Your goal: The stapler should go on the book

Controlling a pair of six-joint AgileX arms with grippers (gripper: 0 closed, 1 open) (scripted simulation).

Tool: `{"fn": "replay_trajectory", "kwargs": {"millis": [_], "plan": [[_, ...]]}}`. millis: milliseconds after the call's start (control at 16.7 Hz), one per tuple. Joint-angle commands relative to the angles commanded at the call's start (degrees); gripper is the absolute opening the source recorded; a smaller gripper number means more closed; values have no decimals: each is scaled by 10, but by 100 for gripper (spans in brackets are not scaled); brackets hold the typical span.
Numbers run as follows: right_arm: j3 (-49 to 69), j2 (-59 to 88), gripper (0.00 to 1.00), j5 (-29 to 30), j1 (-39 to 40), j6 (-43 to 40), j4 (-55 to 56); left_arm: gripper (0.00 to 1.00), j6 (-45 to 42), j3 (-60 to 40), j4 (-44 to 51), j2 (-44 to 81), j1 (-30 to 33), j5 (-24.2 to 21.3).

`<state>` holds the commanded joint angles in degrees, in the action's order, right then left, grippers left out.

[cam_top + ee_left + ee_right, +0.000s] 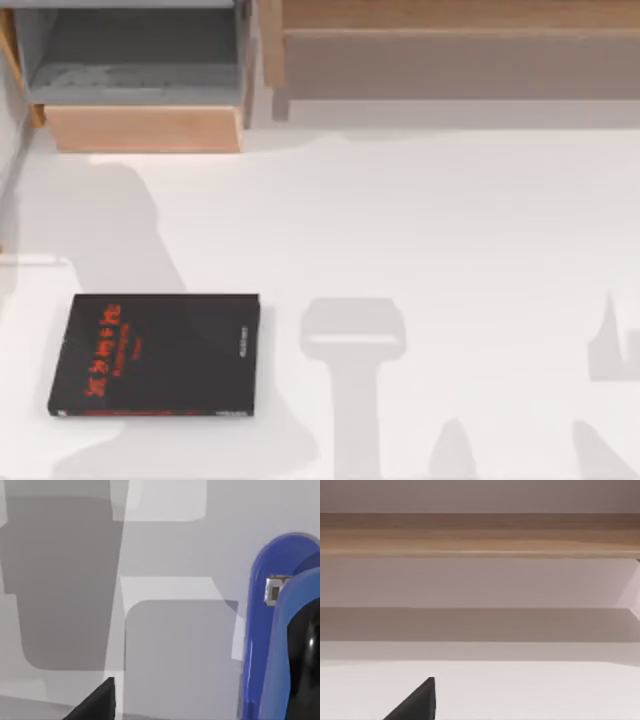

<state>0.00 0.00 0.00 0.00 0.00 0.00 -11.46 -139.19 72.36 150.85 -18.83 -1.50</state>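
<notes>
The left end effector point(97, 705) shows in the left wrist view as a dark wedge-shaped tip over the pale table point(450, 230); whether it is spread or pressed together cannot be told. The stapler point(260, 630) sits close to that wrist camera, a bright blue curved body with a small metal piece set into it, and a glossy black part overlaps its lower end; whether it is being pinched cannot be told, nor where over the table it lies; grey shadows cross the surface behind it.

The right end effector point(417, 705) shows in the right wrist view as the same kind of dark tip, facing a long wooden shelf point(480, 535) with a pale surface below; its state cannot be told either.

In the top view the book point(155, 355) lies flat near the table's lower left corner, black cover up, red lettering toward its left side and a thin red line along its lower edge. A grey open cabinet point(140, 60) with a wooden front stands at the table's upper left corner.
</notes>
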Motion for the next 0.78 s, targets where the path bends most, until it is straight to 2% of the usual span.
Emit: {"fn": "replay_trajectory", "kwargs": {"millis": [360, 780], "plan": [[0, 0, 100, 0, 0, 0, 0, 100, 2, 6, -10, 7, 3, 0], [0, 0, 100, 0, 0, 0, 0, 47, 2, 6, -10, 7, 3, 0]]}}
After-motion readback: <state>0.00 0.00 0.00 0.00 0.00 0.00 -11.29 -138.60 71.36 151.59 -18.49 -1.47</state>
